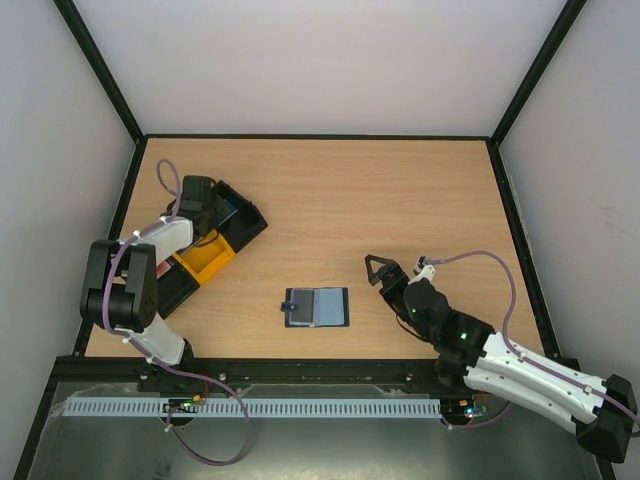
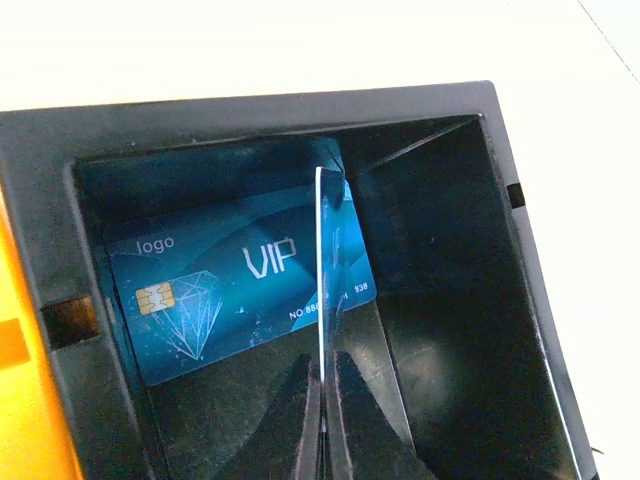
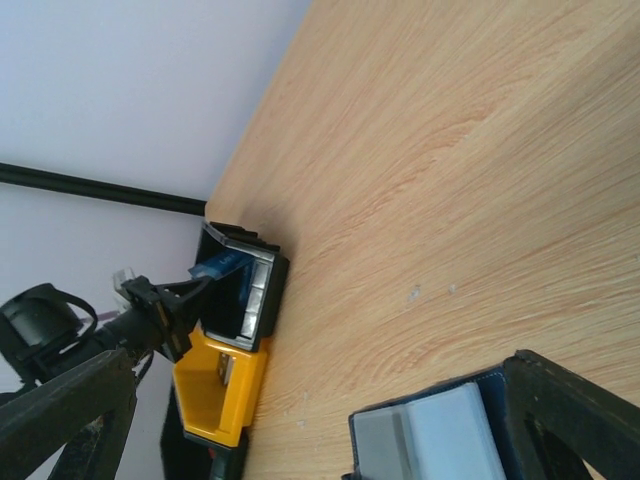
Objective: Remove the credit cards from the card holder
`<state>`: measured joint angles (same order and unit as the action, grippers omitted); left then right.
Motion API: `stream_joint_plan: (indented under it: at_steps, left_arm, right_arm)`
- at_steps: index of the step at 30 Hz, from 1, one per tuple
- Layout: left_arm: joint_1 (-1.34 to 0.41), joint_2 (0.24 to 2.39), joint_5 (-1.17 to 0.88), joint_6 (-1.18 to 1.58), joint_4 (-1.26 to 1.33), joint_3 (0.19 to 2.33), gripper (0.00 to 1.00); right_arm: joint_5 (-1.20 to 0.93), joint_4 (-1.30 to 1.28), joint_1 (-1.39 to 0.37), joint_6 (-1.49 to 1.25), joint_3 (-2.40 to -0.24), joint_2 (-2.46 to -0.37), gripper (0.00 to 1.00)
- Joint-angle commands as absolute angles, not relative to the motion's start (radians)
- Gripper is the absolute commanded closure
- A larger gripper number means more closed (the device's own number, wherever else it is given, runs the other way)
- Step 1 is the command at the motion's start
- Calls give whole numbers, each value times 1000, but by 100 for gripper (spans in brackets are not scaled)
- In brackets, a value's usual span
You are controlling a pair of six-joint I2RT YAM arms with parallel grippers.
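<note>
The dark navy card holder [image 1: 317, 307] lies open on the table near the front middle, also in the right wrist view [image 3: 440, 440], with pale grey-blue faces showing on its panels. My left gripper [image 2: 322, 375] is shut on a thin blue card [image 2: 321, 260] held edge-on inside the black tray [image 2: 250, 110]. A blue VIP credit card [image 2: 220, 290] lies flat on the tray floor beneath it. From above, the left gripper [image 1: 205, 205] sits over that tray [image 1: 245, 225]. My right gripper [image 1: 383, 268] is open and empty, right of the card holder.
A yellow tray [image 1: 205, 258] adjoins the black tray, with another black tray [image 1: 170, 290] nearer the left arm. The right wrist view shows the yellow tray [image 3: 215, 390] and black tray [image 3: 245, 290]. Black frame rails border the table.
</note>
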<state>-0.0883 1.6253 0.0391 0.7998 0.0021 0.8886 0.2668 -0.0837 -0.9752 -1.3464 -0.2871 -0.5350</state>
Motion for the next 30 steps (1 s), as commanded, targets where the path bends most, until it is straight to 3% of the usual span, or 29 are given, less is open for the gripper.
stream_joint_plan:
  at_steps: [1,14,30]
  left_arm:
    - [-80,1652,63,775,-7,923,97]
    - [-80,1692,81,744,-50,954,89]
    - [-81,1662,86,717,-103,992,64]
  right_arm:
    - [326,-95,-974,-1350,-291,-493,2]
    - [336,-104,-973,-1349,-284,-477,2]
    - [278,-88,-974,-1367,-280,-526,2]
